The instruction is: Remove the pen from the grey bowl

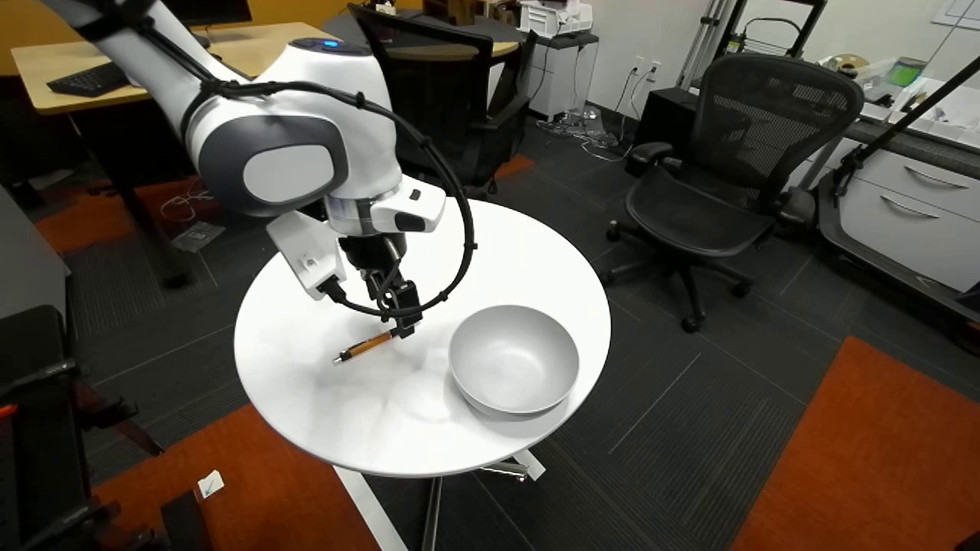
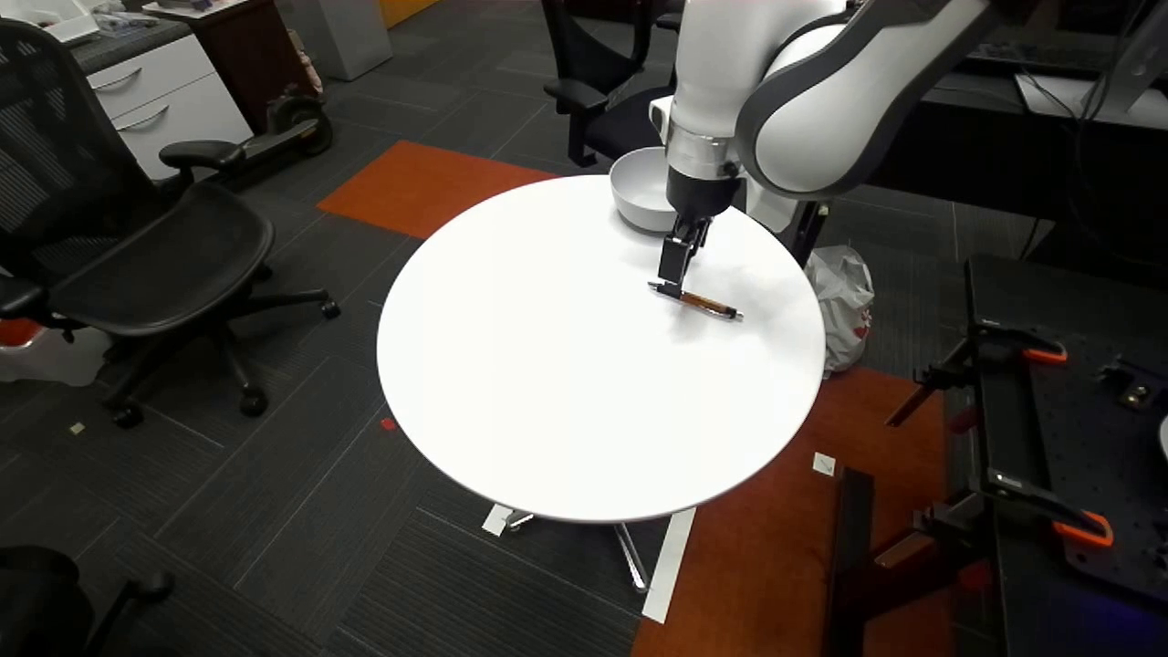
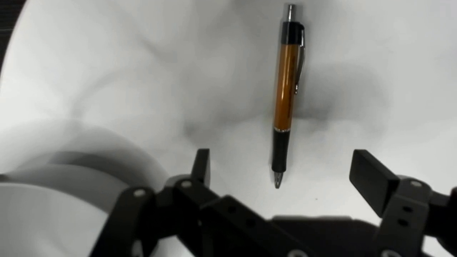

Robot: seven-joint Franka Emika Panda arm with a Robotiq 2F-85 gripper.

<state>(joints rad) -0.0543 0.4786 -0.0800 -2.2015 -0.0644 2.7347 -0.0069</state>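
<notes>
When seen from above, shows jaws wide apart, empty, flanking the tip of the orange pen (image 3: pixel 285 85) on the white surface (image 3: pixel 214 71), outside the grey bowl (image 1: pixel 514 360). Includes a bag (image 2: pixel 835 283) with unreadable red marking.

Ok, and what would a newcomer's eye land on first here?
Probably the arm, large and white above the table in both exterior views. Next the pen, its orange barrel vivid against the white, its tip framed by the open gripper in the wrist view. The bowl near the table's edge likely comes third.
</notes>
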